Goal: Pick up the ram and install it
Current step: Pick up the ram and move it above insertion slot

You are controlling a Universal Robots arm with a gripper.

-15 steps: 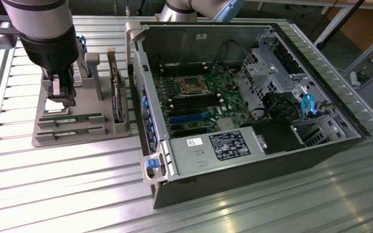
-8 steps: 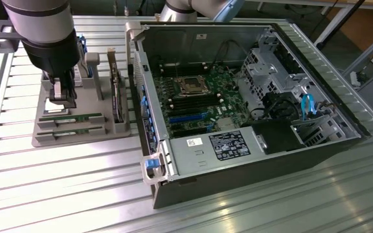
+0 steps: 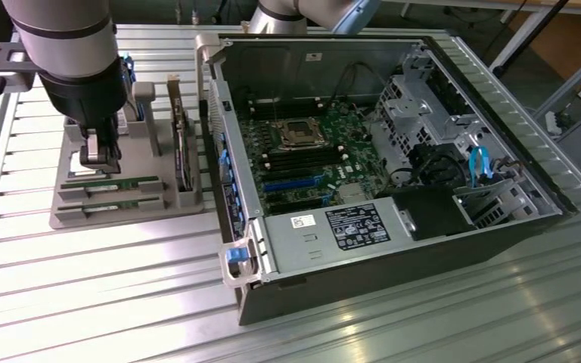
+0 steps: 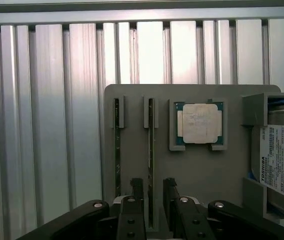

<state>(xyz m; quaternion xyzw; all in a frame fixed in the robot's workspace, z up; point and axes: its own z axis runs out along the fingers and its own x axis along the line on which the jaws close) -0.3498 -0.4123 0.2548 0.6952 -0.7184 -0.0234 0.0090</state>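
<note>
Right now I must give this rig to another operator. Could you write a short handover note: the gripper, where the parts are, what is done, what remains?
Gripper: open, low over the grey holder, with one finger on each side of the ram, not clamping it.
Ram: on edge in its slot in the holder, beside a second stick. The processor chip and the hard drive sit in the same holder.
Computer case: open, beside the holder.
Done: the gripper is lined up on the ram.
Left: the ram is not yet gripped, lifted or installed.
</note>
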